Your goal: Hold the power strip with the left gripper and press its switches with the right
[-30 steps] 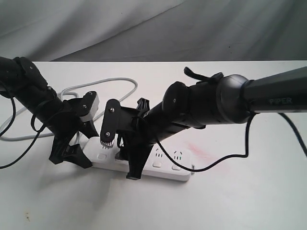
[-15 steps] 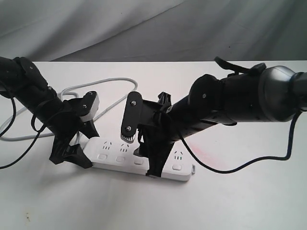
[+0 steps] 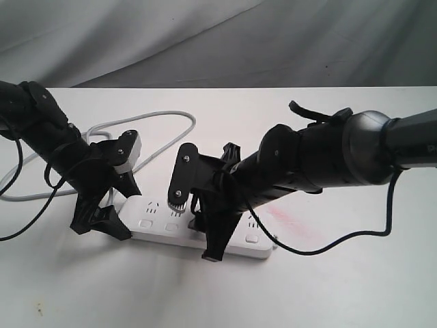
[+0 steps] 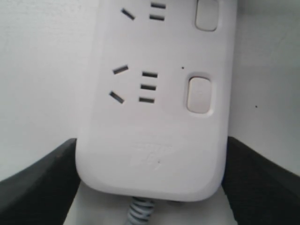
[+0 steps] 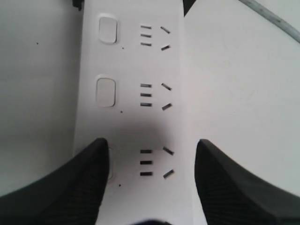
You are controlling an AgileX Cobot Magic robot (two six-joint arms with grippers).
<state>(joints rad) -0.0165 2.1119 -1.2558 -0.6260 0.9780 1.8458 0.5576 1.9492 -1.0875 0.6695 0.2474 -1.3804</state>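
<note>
The white power strip (image 3: 235, 240) lies flat on the table, its grey cord (image 3: 171, 116) looping off to the back left. My left gripper (image 3: 128, 210) straddles the cord end, and its black fingers (image 4: 42, 187) press both long edges of the power strip (image 4: 154, 131). Two switches (image 4: 199, 94) show beside the sockets. My right gripper (image 3: 194, 229) hangs open over the middle of the strip. In the right wrist view one of its fingers (image 5: 79, 183) covers a switch, and two more switches (image 5: 105, 92) lie further along the power strip (image 5: 131, 122). I cannot tell whether it touches.
The table (image 3: 355, 287) is white with a faint pink smear (image 3: 290, 220) right of the strip. A grey cloth (image 3: 218, 41) hangs behind. Thin black cables (image 3: 328, 242) trail from both arms. The cord (image 5: 272, 18) crosses the far side.
My right gripper has shifted right along the strip by about one socket, overshooting and then coming back a little. The left gripper and the strip have not moved.
</note>
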